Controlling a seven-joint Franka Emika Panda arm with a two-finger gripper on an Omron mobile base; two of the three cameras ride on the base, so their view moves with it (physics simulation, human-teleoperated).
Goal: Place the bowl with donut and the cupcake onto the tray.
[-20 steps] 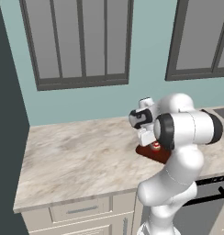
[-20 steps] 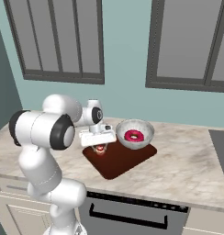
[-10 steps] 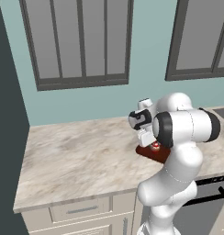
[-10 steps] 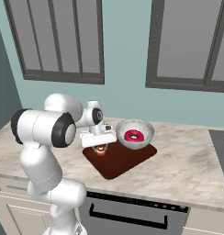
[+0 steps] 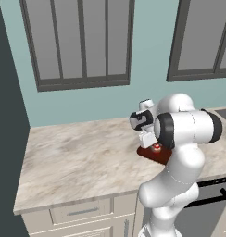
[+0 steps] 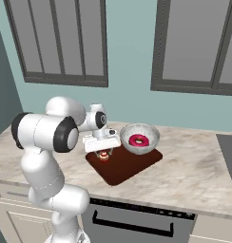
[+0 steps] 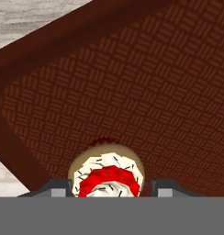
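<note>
Looks like the drop-off step: the tiny red-wrapped cupcake with pale frosting (image 7: 107, 176) sits on the flat dark reddish-brown woven-texture tray (image 6: 132, 168), between the two-finger gripper (image 7: 111, 186) tips, but I can't tell if they're gripping or released. The glossy pale round bowl (image 6: 140, 139) with the pink-iced ring donut (image 6: 138, 140) is on the tray too, so next is probably just lifting straight up without tipping the cupcake.

No readable text, label, brand or number appears anywhere.

A marble counter (image 5: 78, 162) runs beneath 2 dark-framed windows (image 5: 80, 41).
</note>
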